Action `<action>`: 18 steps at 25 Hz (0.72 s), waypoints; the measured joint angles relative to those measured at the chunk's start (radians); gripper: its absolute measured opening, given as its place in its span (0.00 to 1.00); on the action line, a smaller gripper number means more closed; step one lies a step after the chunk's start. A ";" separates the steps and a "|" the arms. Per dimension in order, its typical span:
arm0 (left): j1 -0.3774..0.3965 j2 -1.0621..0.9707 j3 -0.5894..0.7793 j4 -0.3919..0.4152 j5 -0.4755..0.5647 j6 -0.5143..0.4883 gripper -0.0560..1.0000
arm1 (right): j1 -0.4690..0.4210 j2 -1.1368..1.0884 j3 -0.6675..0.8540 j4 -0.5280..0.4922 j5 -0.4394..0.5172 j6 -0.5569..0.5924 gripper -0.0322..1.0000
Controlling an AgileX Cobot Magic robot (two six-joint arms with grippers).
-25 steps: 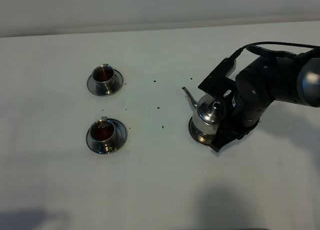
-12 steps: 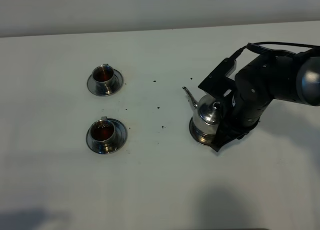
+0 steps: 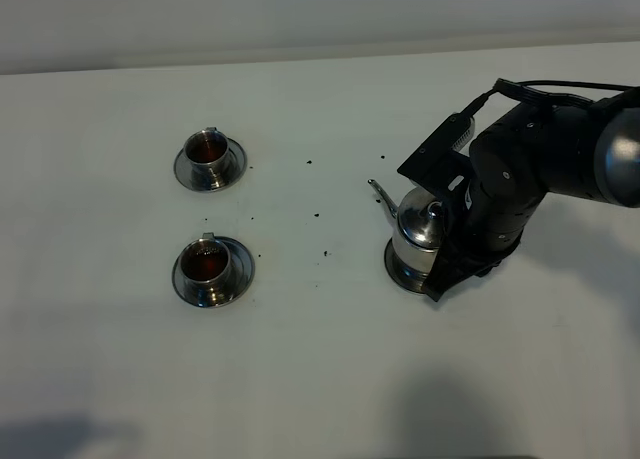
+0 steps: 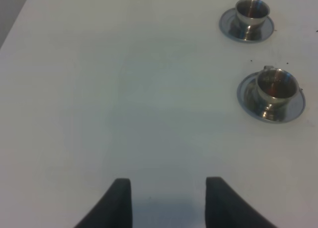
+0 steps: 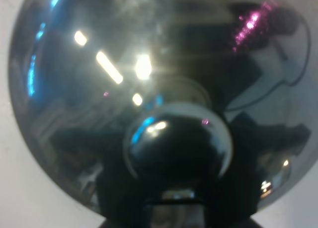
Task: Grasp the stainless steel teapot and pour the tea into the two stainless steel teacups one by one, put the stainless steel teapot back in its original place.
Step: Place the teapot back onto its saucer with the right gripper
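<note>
Exterior high view, teapot: We find the stainless steel teapot [image 3: 416, 239] upright on the white counter [image 3: 320, 379], on the right side, spout toward the cups. Compared with a second ago it sits slightly further right and lower in the view; the shift is small.
Exterior high view, right claw: The right claw [image 3: 447, 247] stays closed on the teapot's handle side; its fingers are hidden behind the pot and the arm.
Exterior high view, cups: The far teacup [image 3: 208, 149] and the near teacup [image 3: 207, 262] each stand on a saucer, well apart from the pot, both showing dark reddish liquid. Small dark specks lie on the counter between cups and pot.
Left wrist view, left claw: The left claw [image 4: 169, 200] hangs over bare counter with its fingers spread apart, holding nothing. Both cups show ahead of it, each on its saucer.
Right wrist view, teapot: The rounded steel body and lid knob fill the frame; the claw's fingers are not clearly separable from the reflections.
Task meaning: We judge both pours complete and the pot in the put-back step. Release has not yet occurred.
</note>
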 joint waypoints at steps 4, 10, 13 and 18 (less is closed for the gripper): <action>0.000 0.000 0.000 0.000 0.000 0.000 0.42 | 0.000 0.000 -0.001 0.012 0.002 0.000 0.20; 0.000 0.000 0.000 0.000 0.000 0.000 0.42 | 0.000 0.000 -0.001 0.027 0.007 0.000 0.23; 0.000 0.000 0.000 0.000 0.000 0.000 0.42 | 0.000 0.000 -0.001 0.033 0.008 0.003 0.31; 0.000 0.000 0.000 0.000 0.000 0.000 0.42 | 0.000 -0.001 -0.001 0.035 0.008 0.012 0.44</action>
